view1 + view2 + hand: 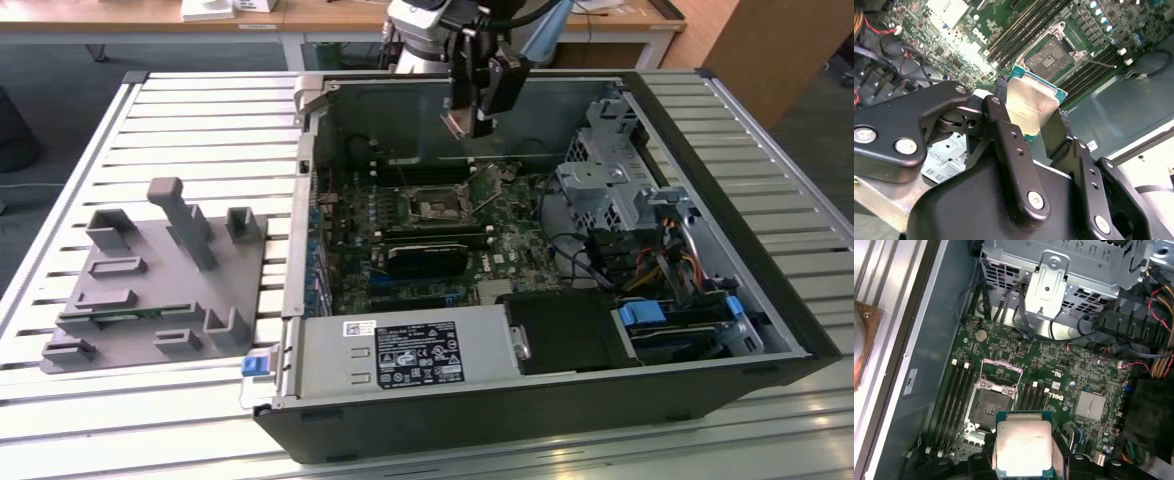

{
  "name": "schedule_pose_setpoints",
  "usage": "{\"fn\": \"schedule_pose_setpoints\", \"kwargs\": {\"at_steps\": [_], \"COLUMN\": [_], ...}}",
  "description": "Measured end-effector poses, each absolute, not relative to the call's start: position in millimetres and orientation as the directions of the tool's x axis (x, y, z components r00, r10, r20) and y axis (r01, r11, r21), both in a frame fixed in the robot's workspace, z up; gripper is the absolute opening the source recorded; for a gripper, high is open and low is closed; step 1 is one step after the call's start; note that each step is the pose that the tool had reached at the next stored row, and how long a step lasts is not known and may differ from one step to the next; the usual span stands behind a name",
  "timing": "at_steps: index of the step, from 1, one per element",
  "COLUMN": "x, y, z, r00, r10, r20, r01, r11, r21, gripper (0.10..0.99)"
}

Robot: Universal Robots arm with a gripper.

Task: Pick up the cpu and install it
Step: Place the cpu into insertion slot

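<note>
Exterior view, upper centre: our gripper (471, 122) pinches the cpu (459, 122) edgewise above the socket (438, 207), presumably sparing its contacts.

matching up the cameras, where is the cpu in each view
exterior view: cpu at the end effector tip, above the open case.
second wrist view: cpu between the black fingers, empty socket behind it.
first wrist view: cpu overlapping the empty socket's corner.
shared landmark: the empty socket.

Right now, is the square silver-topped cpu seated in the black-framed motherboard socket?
No, in the second wrist view the gripper holds the cpu clear of the empty socket.
</note>
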State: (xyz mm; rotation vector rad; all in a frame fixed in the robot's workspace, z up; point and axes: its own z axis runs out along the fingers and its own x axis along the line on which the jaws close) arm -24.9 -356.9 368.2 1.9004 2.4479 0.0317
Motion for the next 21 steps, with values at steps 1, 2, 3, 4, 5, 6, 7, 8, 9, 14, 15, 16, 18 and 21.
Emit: {"fn": "schedule_pose_setpoints", "kwargs": {"at_steps": [1, 2, 3, 4, 5, 6, 7, 8, 9, 14, 15, 16, 18, 21], "x": [-24.9, -24.9, -24.9, -24.8, -24.8, -24.8, -24.9, -24.9, -24.9, -25.4, -25.5, -25.7, -26.0, -26.6], "y": [-356.9, -356.9, -356.9, -356.9, -356.8, -356.8, -356.9, -356.9, -356.9, -356.9, -356.9, -356.9, -356.9, -356.8], "z": [367.9, 367.6, 367.3, 366.9, 366.5, 366.0, 365.7, 365.3, 365.0, 363.4, 363.2, 362.9, 362.5, 362.0], "r00": [-0.231, -0.218, -0.203, -0.189, -0.175, -0.159, -0.142, -0.125, -0.108, -0.029, -0.014, 0.0, 0.03, 0.071], "r10": [0.973, 0.976, 0.979, 0.982, 0.984, 0.987, 0.99, 0.992, 0.994, 0.999, 1.0, 1.0, 0.999, 0.997], "r20": [-0.021, -0.021, -0.021, -0.021, -0.021, -0.021, -0.021, -0.021, -0.021, -0.021, -0.021, -0.021, -0.021, -0.021], "r01": [0.972, 0.975, 0.978, 0.981, 0.984, 0.986, 0.989, 0.991, 0.993, 0.999, 0.999, 0.999, 0.999, 0.997], "r11": [0.232, 0.219, 0.204, 0.19, 0.175, 0.16, 0.143, 0.126, 0.108, 0.03, 0.015, 0.001, -0.029, -0.07], "r21": [0.042, 0.042, 0.042, 0.042, 0.042, 0.042, 0.042, 0.042, 0.042, 0.042, 0.042, 0.042, 0.042, 0.042], "gripper": [0.525, 0.525, 0.525, 0.525, 0.525, 0.525, 0.525, 0.525, 0.525, 0.525, 0.525, 0.525, 0.525, 0.525]}}
